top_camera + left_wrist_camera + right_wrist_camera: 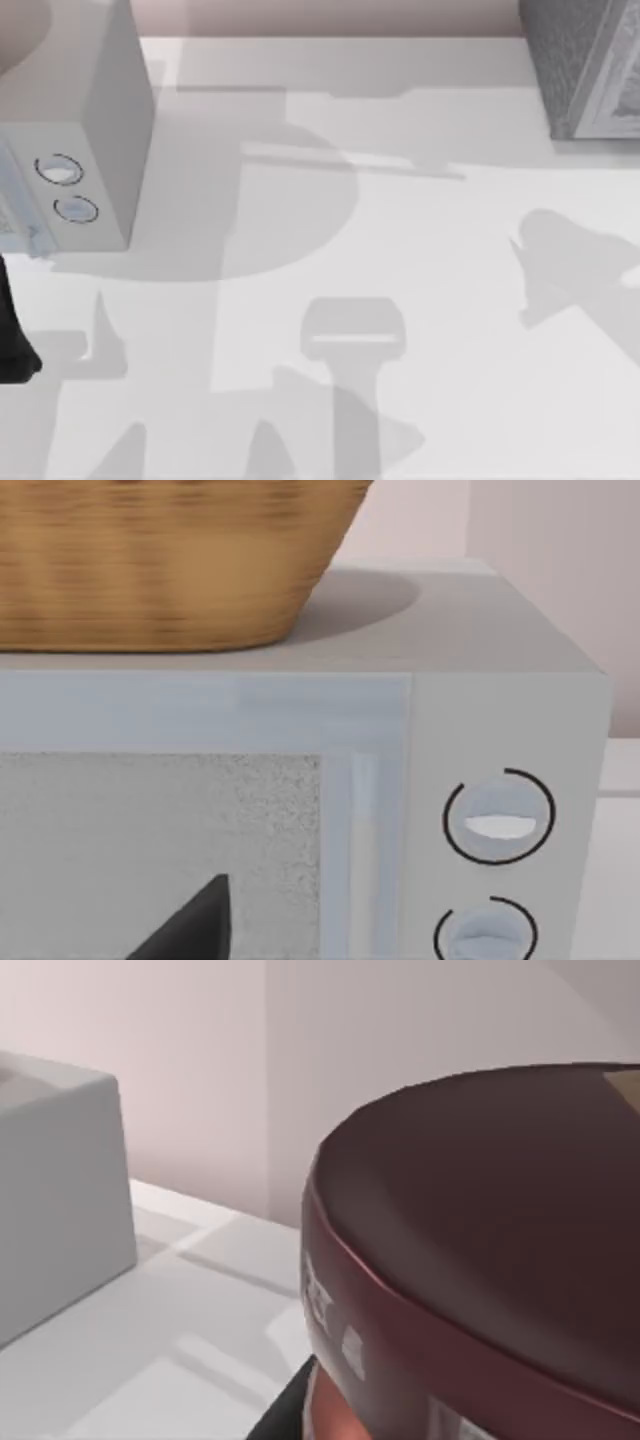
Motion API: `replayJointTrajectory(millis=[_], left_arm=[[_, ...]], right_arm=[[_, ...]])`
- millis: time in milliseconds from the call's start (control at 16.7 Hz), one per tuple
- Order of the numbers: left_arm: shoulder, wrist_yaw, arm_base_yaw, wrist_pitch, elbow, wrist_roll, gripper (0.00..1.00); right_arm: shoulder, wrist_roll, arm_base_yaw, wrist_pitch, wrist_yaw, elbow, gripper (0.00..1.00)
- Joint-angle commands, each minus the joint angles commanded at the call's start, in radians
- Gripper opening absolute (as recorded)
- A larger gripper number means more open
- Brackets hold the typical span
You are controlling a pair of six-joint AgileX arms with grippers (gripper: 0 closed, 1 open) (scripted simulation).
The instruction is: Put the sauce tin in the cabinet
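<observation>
The sauce tin (pixel 480 1260) is looming close before my right wrist camera above the white desk (pixel 420 300), while the fingers' state cannot be told.

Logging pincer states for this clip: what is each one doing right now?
Left pincer: cannot be told; its wrist view faces the microwave.
Right pincer: cannot be told; the sauce tin sits right against its camera.
</observation>
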Motion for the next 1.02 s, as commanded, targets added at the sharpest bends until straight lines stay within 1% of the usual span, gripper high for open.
replayJointTrajectory(millis=[240, 360, 480, 660, 1020], left_arm=[[0.000, 0.000, 0.000, 0.000, 0.000, 0.000, 1.00], [0.000, 0.000, 0.000, 0.000, 0.000, 0.000, 1.00], [0.000, 0.000, 0.000, 0.000, 0.000, 0.000, 1.00], [0.000, 0.000, 0.000, 0.000, 0.000, 0.000, 1.00], [0.000, 0.000, 0.000, 0.000, 0.000, 0.000, 1.00]], right_arm=[[-0.389, 0.022, -0.054, -0.115, 0.233, -0.220, 0.00], [-0.526, 0.028, -0.070, -0.153, 0.325, -0.310, 0.00], [-0.621, 0.031, -0.079, -0.179, 0.393, -0.379, 0.00], [-0.683, 0.032, -0.083, -0.194, 0.439, -0.427, 0.00], [-0.668, 0.034, -0.079, -0.197, 0.439, -0.415, 0.00]])
